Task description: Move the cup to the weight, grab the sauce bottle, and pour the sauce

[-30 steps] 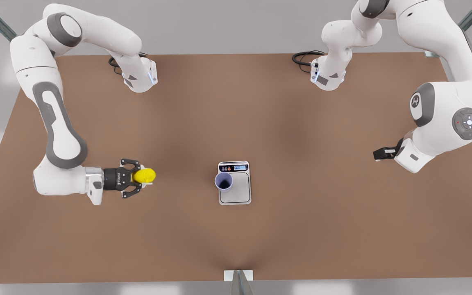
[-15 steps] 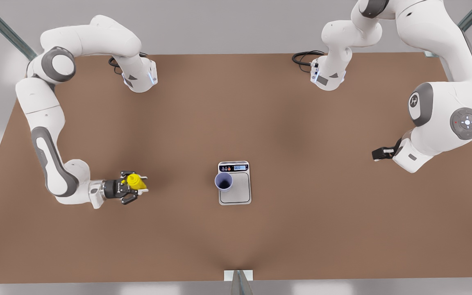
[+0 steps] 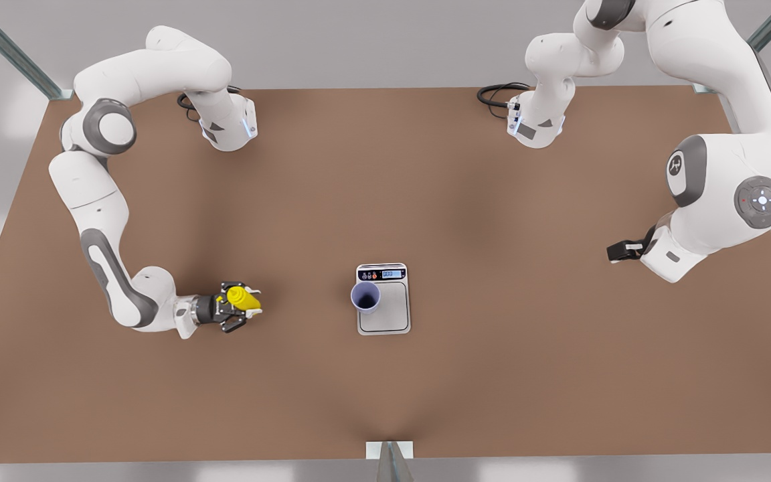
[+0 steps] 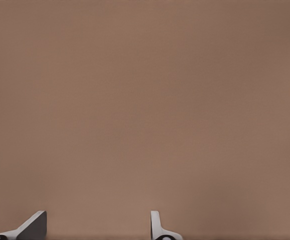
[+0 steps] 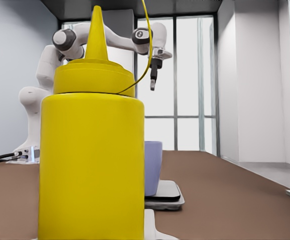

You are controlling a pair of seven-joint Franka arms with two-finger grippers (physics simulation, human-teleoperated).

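Note:
The yellow sauce bottle [image 3: 243,298] sits in my right gripper [image 3: 241,300], which is shut on it low over the table at the front view's left. In the right wrist view the sauce bottle [image 5: 91,155] looms upright with its nozzle up. The lavender cup [image 3: 365,297] stands on the edge of the weight [image 3: 392,312] that faces the bottle. Behind the bottle show the cup [image 5: 153,167] and the weight [image 5: 167,193]. My left gripper [image 3: 620,252] waits at the front view's right. In its own wrist view the left gripper [image 4: 95,221] is open above bare table.
The brown table [image 3: 492,375] has wide free room all around the scale. Both arm bases and black cables [image 3: 496,94] sit at the far edge. A metal bracket [image 3: 389,452] marks the middle of the near edge.
My right gripper has come down with the sauce bottle and shifted a little toward the scale. The left arm has barely moved. Cup and scale stay put.

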